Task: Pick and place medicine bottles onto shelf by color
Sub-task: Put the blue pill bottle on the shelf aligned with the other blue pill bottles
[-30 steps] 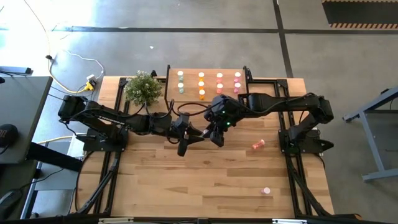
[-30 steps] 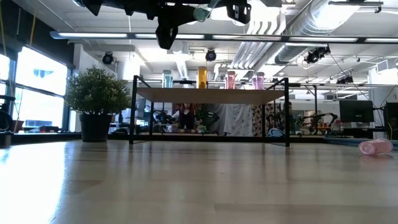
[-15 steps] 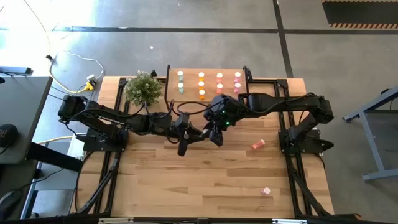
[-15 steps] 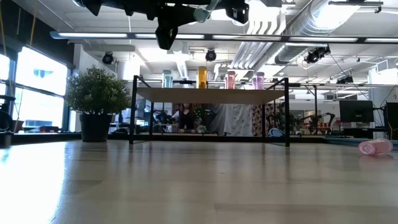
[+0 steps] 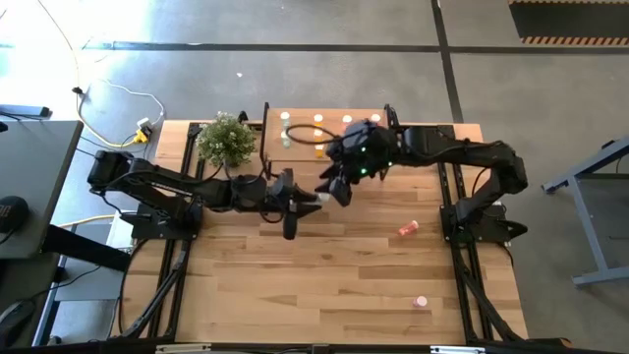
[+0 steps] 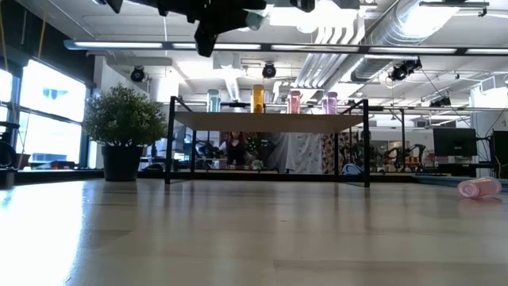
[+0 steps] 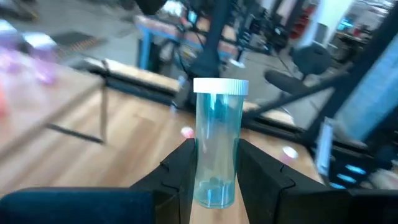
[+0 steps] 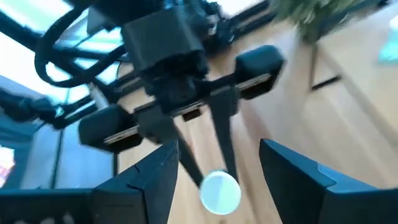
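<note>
Above the table's middle, in front of the shelf (image 6: 270, 121): pale green bottle (image 7: 216, 118), white cap up, pinched low on its body by the closed left gripper (image 7: 216, 150) and held well clear of the wood. Just beside it, right gripper (image 8: 219, 149) with fingers (image 8: 143, 180) spread wide on either side of the cap, touching nothing. Probably a hand-over, so first danger a drop. Expect it if released on the left before a firm hold on the right, with a fall and a roll among the strays, one red-pink bottle (image 5: 408, 228) on its side and one pink bottle (image 5: 421, 301) nearer the front edge. Beware also a knock on the cap as the right backs off, enough to tilt or twist the bottle loose. Farther out, upright bottles (image 6: 258, 98) lined up on the shelf, open to a knock from a low or hasty right-arm sweep, or to green landing in the wrong colour row.
</note>
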